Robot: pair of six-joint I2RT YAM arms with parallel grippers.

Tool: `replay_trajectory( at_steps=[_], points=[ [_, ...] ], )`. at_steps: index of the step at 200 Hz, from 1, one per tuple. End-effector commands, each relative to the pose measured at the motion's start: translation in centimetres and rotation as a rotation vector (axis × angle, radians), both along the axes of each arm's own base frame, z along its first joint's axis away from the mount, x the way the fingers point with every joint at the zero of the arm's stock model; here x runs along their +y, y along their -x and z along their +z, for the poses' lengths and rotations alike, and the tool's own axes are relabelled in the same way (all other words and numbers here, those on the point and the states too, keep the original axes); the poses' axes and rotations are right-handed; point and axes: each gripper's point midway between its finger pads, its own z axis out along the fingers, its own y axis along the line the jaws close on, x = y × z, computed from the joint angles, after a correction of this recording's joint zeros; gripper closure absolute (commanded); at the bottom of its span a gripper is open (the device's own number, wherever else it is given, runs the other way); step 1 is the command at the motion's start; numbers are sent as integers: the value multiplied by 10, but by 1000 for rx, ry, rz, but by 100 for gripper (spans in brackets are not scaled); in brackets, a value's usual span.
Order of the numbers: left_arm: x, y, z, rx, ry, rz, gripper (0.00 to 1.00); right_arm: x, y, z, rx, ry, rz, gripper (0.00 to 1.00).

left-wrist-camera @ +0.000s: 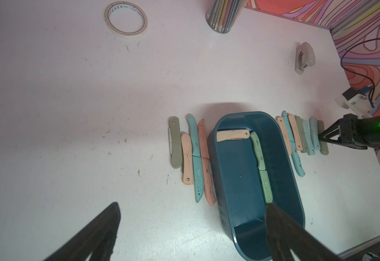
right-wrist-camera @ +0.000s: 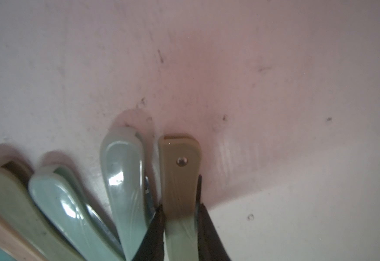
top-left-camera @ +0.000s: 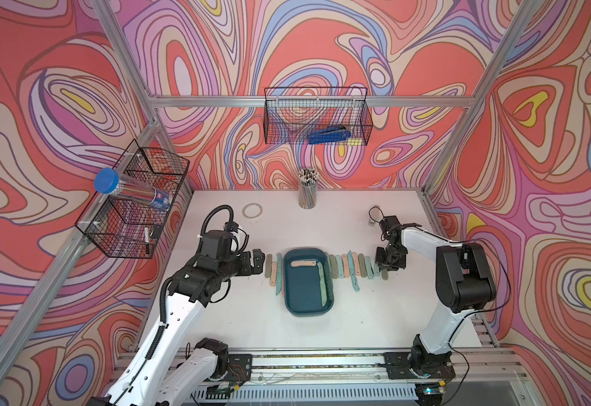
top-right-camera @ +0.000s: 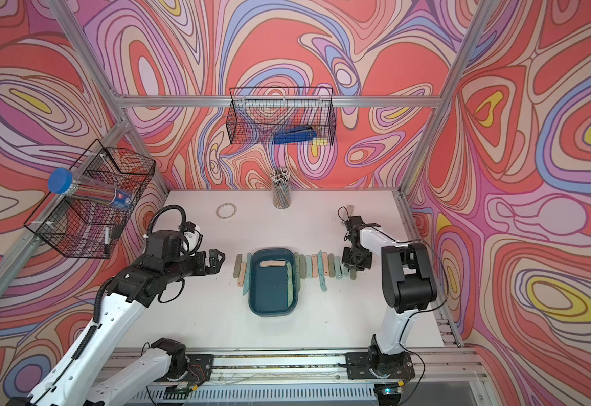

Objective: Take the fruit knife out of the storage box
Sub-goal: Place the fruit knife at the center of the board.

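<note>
- Checking the storage box (top-left-camera: 306,298) first: I find it upright at mid-table, between the two arms.
- Two fruit knives lie inside it. The peach knife (top-left-camera: 303,263), folded, lies crosswise against the far wall. The green knife (left-wrist-camera: 259,156), unfolded, runs along the wall nearer the right arm, one end meeting the peach knife's end.
- The left row (top-left-camera: 274,274), four knives side by side on the table, lies just beside the box.
- The left gripper (top-left-camera: 258,263) hovers just beside that row, on the side away from the box. Its jaws stand wide apart and hold nothing.
- The right row (top-left-camera: 352,269) stretches from the opposite box wall out to the right gripper (right-wrist-camera: 180,198).
- That gripper is clamped on the olive knife (right-wrist-camera: 180,167), folded, last in the right row and farthest from the box. The right wrist view shows a finger against each flank.
- I cannot tell whether the olive knife rests on the table or hangs just clear of it.
- A tape roll (left-wrist-camera: 128,34), a pencil cup (top-left-camera: 307,197) and a stapler (left-wrist-camera: 304,57) stand on the far table, well apart from the box.
</note>
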Motion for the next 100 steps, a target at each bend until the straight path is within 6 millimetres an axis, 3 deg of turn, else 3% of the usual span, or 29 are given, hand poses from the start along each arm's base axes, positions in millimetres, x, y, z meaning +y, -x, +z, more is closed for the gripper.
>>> replay_trajectory(
  at_steps=[1,60,65,100],
  points=[
    [-3,-1,-2,-3,-2,-19,0,4,-8,0,-21,-26,15,77],
    [-3,-2,-2,-4,-3,-19,0,3,-6,15,-54,-25,9,66],
    [-3,-1,-2,-3,-2,-18,0,2,-8,26,-85,-25,4,66],
    [-2,-2,-2,-3,-8,-16,0,-1,-5,54,-146,-13,-9,66]
  ],
)
